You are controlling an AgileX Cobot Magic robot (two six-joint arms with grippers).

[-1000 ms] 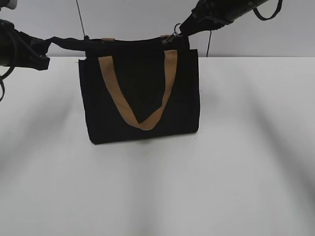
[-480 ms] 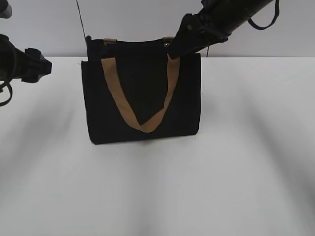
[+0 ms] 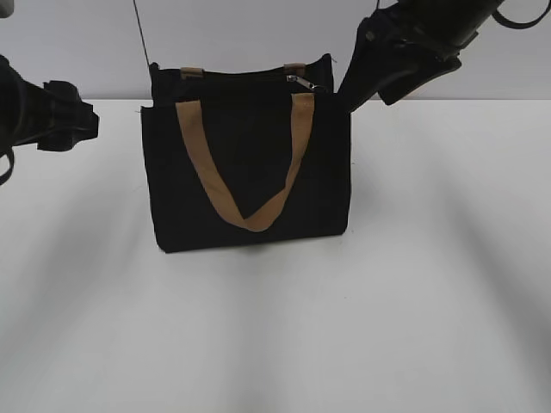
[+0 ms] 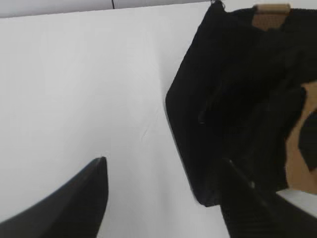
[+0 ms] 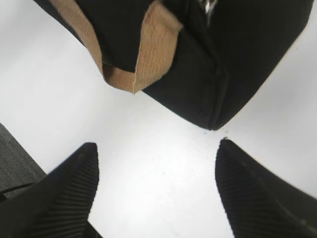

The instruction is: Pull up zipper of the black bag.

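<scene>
The black bag (image 3: 250,172) stands upright on the white table, its tan strap (image 3: 245,211) hanging in a V down the front. The zipper's silver pull (image 3: 297,81) lies at the right end of the top edge. My left gripper (image 3: 82,120) is open and empty, left of the bag and apart from it; the left wrist view shows the bag's side (image 4: 237,99) beyond its open jaws (image 4: 163,168). My right gripper (image 3: 362,82) is open and empty, just right of the bag's top corner. Its wrist view shows the bag (image 5: 233,64) above the open jaws (image 5: 156,153).
The white table (image 3: 275,327) stretches in front of and beside the bag. A thin dark cable (image 3: 139,34) runs up the grey back wall behind the bag's left corner. A grey surface (image 5: 15,158) shows at the right wrist view's left edge.
My left gripper let go of the bag's left corner and moved toward the front. My right gripper released the zipper pull, opened and moved right. The bag's top settled.
</scene>
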